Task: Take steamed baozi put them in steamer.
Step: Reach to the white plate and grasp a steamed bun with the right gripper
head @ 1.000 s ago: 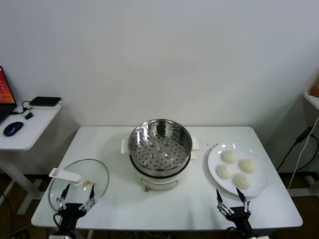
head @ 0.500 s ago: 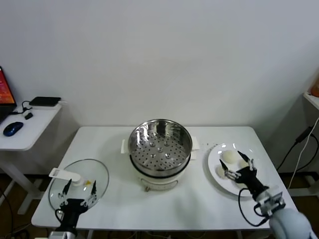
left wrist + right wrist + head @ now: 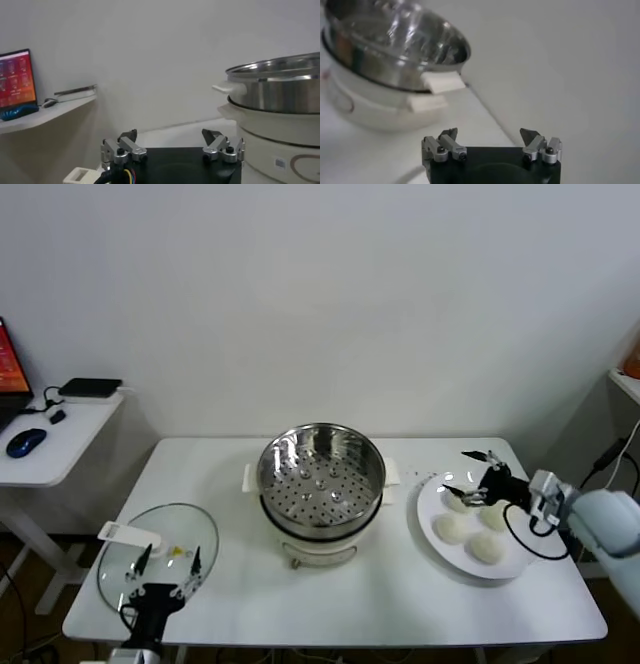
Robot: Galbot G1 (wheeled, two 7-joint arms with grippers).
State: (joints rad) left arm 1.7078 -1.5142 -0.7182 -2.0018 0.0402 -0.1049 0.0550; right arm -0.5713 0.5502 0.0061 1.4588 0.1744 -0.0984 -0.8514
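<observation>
Baozi risk comes first: in the head view we are holding our right gripper point(image 3: 470, 471) spread wide over the far part of the white plate point(image 3: 430, 529), and we judge that a descent from here could land a finger on top of a bun, denting it or shoving it into its neighbours, because the 4 steamed baozi point(image 3: 469, 524) are lying close together. The farthest bun is showing under the nearer open finger, well below it, not yet touched; the other 3 are lying nearer to us on the same plate. The steamer point(image 3: 322, 476) is standing empty at the table's middle, left of the plate. Our left gripper point(image 3: 167, 566) is waiting open at the near left, above the glass lid point(image 3: 190, 529).

From the left wrist view we are seeing the left gripper's fingers point(image 3: 122, 149) apart with nothing between them, and the steamer's wall point(image 3: 277, 90) beyond them.

From the right wrist view we are seeing the right gripper's fingers point(image 3: 540, 147) spread and empty; no bun is showing here, only the steamer point(image 3: 395, 55) farther off.
</observation>
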